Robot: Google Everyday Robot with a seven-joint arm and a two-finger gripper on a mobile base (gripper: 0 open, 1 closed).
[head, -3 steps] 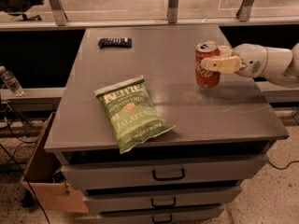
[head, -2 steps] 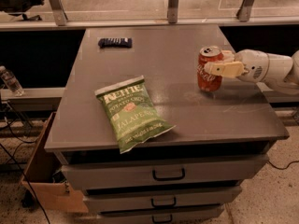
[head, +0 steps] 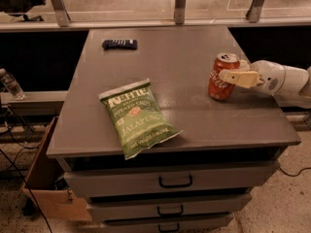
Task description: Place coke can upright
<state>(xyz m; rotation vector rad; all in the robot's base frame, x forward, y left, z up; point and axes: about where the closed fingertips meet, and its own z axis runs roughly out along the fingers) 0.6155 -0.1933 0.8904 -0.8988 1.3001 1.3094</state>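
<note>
- The coke can (head: 218,90) stands on the right part of the table (head: 180,67), near its right edge, silver top up and leaning a little.
- The pincer (head: 227,72) reaches in from the right at mid-height of the can. One pale finger (head: 239,78) lies across the can's front and the other sits behind it, but they are opening and the can is no longer clasped between them.
- Whether the can's base rests fully on the table cannot be told.
- A green chip bag (head: 138,116) lies flat toward the front left, one corner just past the front edge, well apart from the can.
- A dark blue wrapped bar (head: 119,44) lies near the back left.
- Below the tabletop are drawers (head: 175,181) with dark handles.
- A cardboard box (head: 46,188) sits on the floor to the left.
</note>
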